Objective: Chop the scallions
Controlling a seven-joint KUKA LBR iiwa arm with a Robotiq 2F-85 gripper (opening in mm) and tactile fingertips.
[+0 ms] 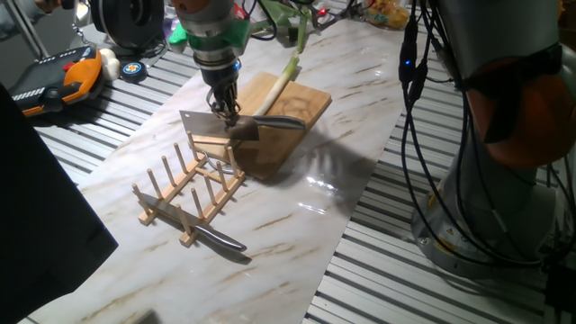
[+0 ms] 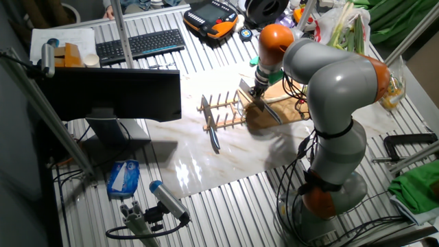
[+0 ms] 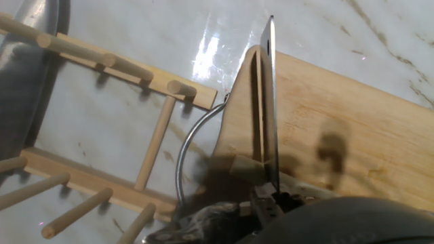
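Note:
One long scallion (image 1: 290, 74) lies across the far edge of the wooden cutting board (image 1: 274, 103), its white end on the board and its green top pointing away. My gripper (image 1: 225, 114) hangs over the board's near-left corner, shut on a cleaver (image 1: 209, 126) partway along its blade, right by the scallion's white end. The hand view shows the cleaver blade (image 3: 271, 102) edge-on above the cutting board (image 3: 339, 135), with my dark fingers (image 3: 266, 201) at the bottom. The scallion's white end appears low in the hand view. In the other fixed view the arm hides the scallion.
A pale wooden peg rack (image 1: 189, 191) stands just left of the board, close under the cleaver. A second knife (image 1: 220, 239) sits between the pegs of the rack. Cables and the robot base (image 1: 486, 180) are at the right.

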